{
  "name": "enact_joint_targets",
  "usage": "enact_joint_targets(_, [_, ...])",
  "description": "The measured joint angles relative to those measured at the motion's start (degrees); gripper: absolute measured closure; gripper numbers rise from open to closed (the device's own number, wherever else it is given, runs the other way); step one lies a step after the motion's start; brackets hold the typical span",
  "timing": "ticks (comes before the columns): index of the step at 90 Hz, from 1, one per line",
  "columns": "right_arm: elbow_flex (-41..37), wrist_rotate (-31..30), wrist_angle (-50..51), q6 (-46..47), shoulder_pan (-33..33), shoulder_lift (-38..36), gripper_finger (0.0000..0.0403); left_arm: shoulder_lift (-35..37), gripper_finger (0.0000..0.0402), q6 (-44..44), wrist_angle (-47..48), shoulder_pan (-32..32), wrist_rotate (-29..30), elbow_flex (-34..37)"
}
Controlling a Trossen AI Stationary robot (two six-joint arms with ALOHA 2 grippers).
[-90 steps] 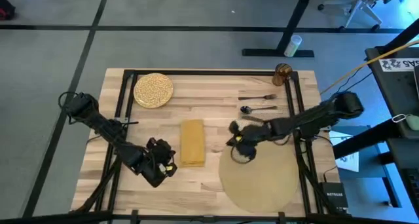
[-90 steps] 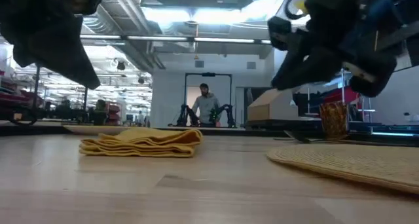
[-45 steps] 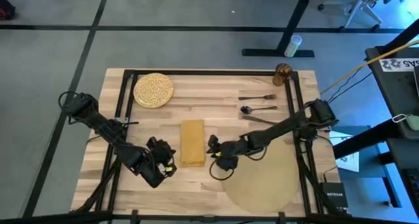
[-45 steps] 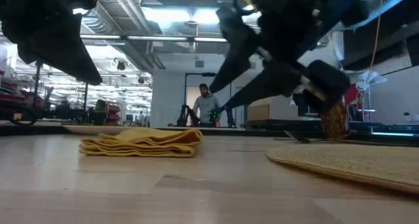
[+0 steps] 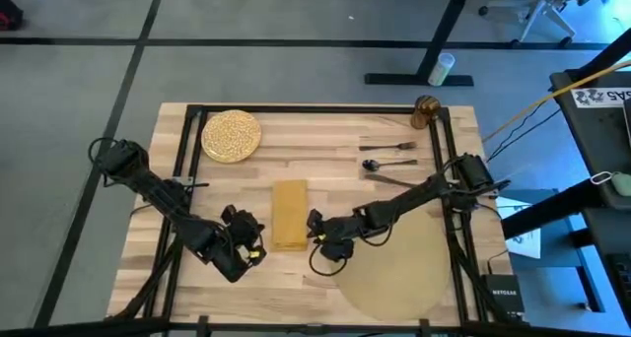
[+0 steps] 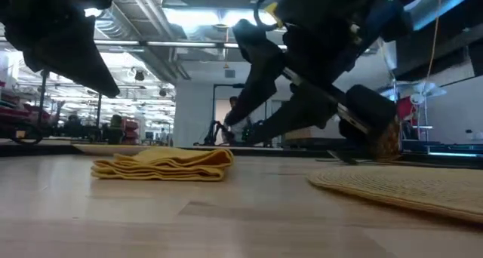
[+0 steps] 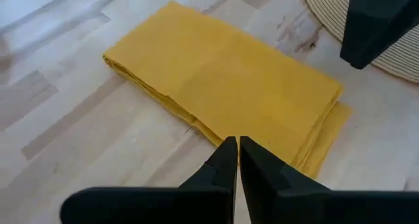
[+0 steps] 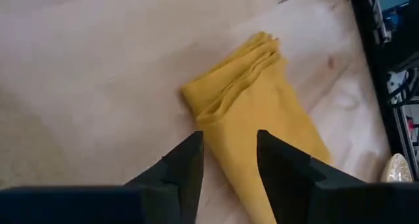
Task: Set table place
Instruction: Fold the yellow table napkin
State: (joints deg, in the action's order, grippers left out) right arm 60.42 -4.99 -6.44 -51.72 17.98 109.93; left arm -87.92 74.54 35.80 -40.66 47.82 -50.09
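Just ahead of the right gripper (image 8: pixel 229 155), whose fingers stand parted to about a narrow gap and hold nothing, lies the near end of the folded napkin (image 8: pixel 262 99); the gap lines up with that stacked edge, which reads as an approach to pinch it. Seen from above, this gripper (image 5: pixel 317 231) hovers beside the napkin (image 5: pixel 289 214), with the placemat (image 5: pixel 394 268) just behind and under its arm, so a short carry would bring the cloth alongside the mat.

Across the napkin from it waits the left gripper (image 7: pixel 237 152), fingers pressed together and empty, pointed at the cloth's long side.

Farther off, well beyond both grippers, the plate (image 5: pixel 231 136) sits at the table's (image 5: pixel 148 229) far side, and the fork (image 5: pixel 389 146), spoon (image 5: pixel 386 164) and amber glass (image 5: pixel 426 110) lie unplaced toward the far corner. The knife is partly hidden by the right arm.

No readable brand or writing shows on the task's things.
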Motion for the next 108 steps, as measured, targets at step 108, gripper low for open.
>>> enact_joint_targets(108, [0.0,1.7,-6.1,0.5,-2.3,6.2,0.0279,0.0,0.0402,0.4,0.0,0.1,0.0,0.0])
